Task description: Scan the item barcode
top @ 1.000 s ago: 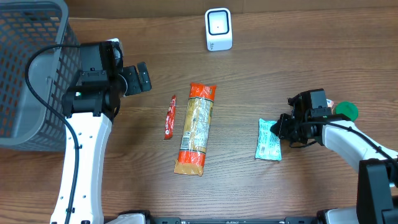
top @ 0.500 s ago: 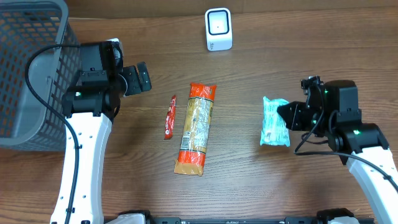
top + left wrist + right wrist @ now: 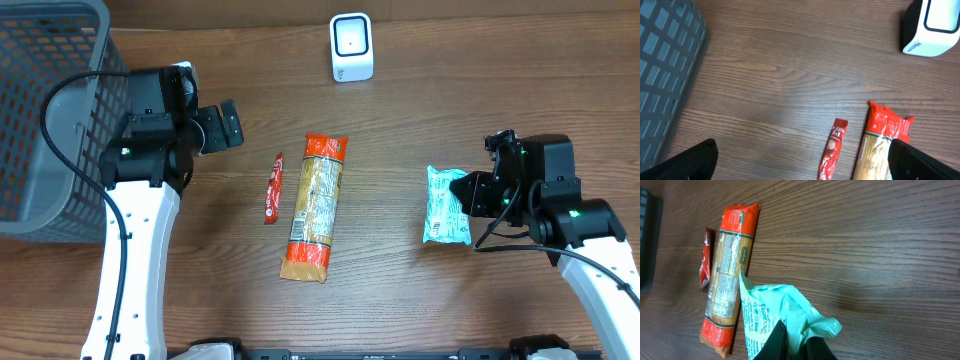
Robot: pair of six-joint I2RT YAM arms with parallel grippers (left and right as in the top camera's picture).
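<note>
Grey basket (image 3: 25, 120) far left; mint packet (image 3: 443, 210) apart, in right end effector (image 3: 796, 336)

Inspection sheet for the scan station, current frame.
Surface: wooden table, no spills seen.
Job's things: white scanner upright at the far edge; green packet in the right tool; pasta pack and red sachet lie flat side by side, apart.
Clutter: grey basket at the left edge.
Grippers: left tool open, empty, over bare table; right tool shut on the packet's edge.
Cables: black cable loops off the left arm beside the basket.
Surroundings: nothing seen.
</note>
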